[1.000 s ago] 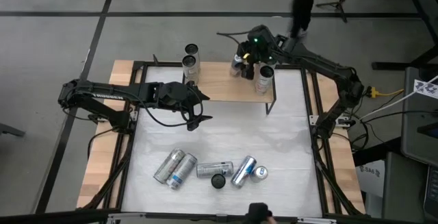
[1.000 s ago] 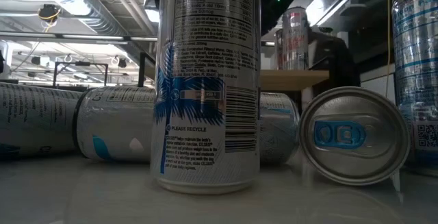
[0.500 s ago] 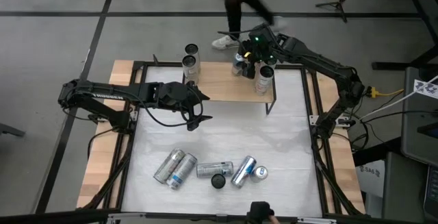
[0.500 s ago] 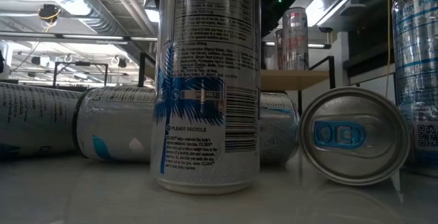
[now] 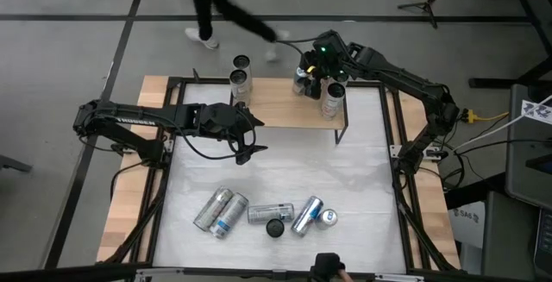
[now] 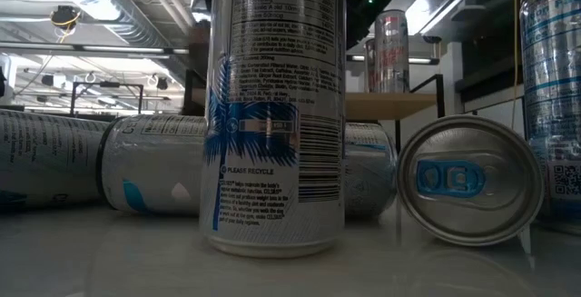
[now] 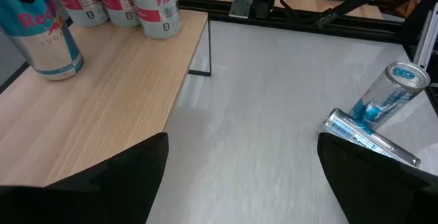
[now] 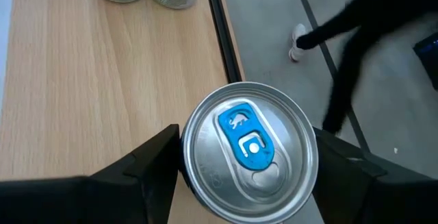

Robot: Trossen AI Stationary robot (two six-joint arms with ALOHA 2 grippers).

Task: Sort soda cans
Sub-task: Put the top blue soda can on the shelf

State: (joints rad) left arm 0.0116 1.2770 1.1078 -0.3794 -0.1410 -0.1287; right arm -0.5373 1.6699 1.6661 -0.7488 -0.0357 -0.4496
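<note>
The right gripper [image 5: 304, 77] was held over the far right end of the wooden shelf [image 5: 285, 109], its fingers closed around a silver can [image 8: 248, 148] with a blue pull tab, gripped just below the rim. The can appeared upright. The step in hand was judged to be setting this can down among the others already on that end of the shelf. To do it well, the can would need to be kept vertical, lowered until its base was flat on the wood, and released only then. The neighbouring can [image 5: 332, 98] stood just beside it, so the fingers would have to be spread gently and lifted straight up to avoid a knock.

The left gripper [image 5: 244, 144] waited over the white table [image 5: 362, 187] near the shelf's front edge, its fingers spread wide and empty.

No bin or tray was in use; the shelf served as the holder. At its left end two cans [image 5: 240, 78] stood upright, both with dark tops. In the left wrist view, cans with red lettering [image 7: 156, 5] and one with blue and red marks [image 7: 42, 40] were seen on the right end. Near the table's front edge, unsorted cans [image 5: 222, 210] lay on their sides, and two stood upright [image 6: 274, 106].
</note>
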